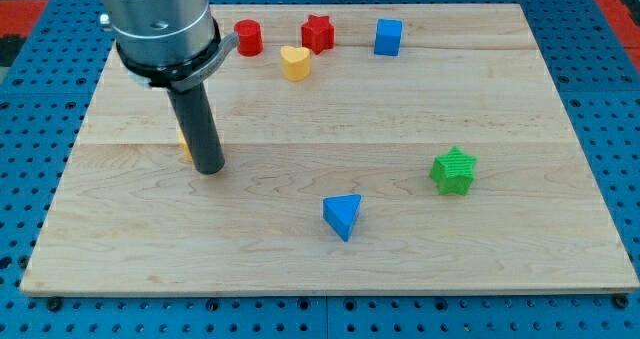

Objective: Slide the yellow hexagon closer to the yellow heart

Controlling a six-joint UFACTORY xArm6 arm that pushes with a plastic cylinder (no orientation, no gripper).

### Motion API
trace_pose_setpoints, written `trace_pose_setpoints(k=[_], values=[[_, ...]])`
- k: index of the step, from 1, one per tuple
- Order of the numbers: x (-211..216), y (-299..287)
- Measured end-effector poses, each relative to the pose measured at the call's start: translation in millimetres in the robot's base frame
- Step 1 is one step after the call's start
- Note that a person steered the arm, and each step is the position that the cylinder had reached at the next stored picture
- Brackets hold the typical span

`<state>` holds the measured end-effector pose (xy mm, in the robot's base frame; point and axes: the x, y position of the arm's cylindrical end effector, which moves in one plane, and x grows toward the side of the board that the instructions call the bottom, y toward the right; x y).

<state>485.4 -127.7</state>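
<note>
Peeking out from behind the dark rod at the view's left, only a thin sliver of the yellow hexagon block [183, 139] is seen; its shape cannot be confirmed, since nearly all of it is hidden. The rod's lower end, my tip [209, 169], is planted on the pale wooden surface [420, 109] just beside that sliver, on its right and slightly toward the view's bottom; whether they touch cannot be told. No fingers are fitted to this rod, so nothing can be said of them being apart or together.

The yellow heart-shaped block [295, 63] lies well apart, toward the view's top and right of the hexagon. Judged from this layout, the tip seems placed on the wrong side for a push toward the heart; it would probably need to be brought round to the hexagon's lower left.

Near the heart, a red cylinder block [248, 38], a red star block [318, 33] and a blue cube [388, 37] are ranged along the top. A blue triangular block [343, 216] and a green star block [454, 171] sit far off at the lower right.
</note>
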Motion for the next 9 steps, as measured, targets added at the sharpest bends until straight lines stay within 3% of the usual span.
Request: trace_pose_setpoints(k=[1,3,5,9], values=[[6.1,-4.4],[-15.1,-86.2],[-34.0,-86.2],[-39.8,31.0]])
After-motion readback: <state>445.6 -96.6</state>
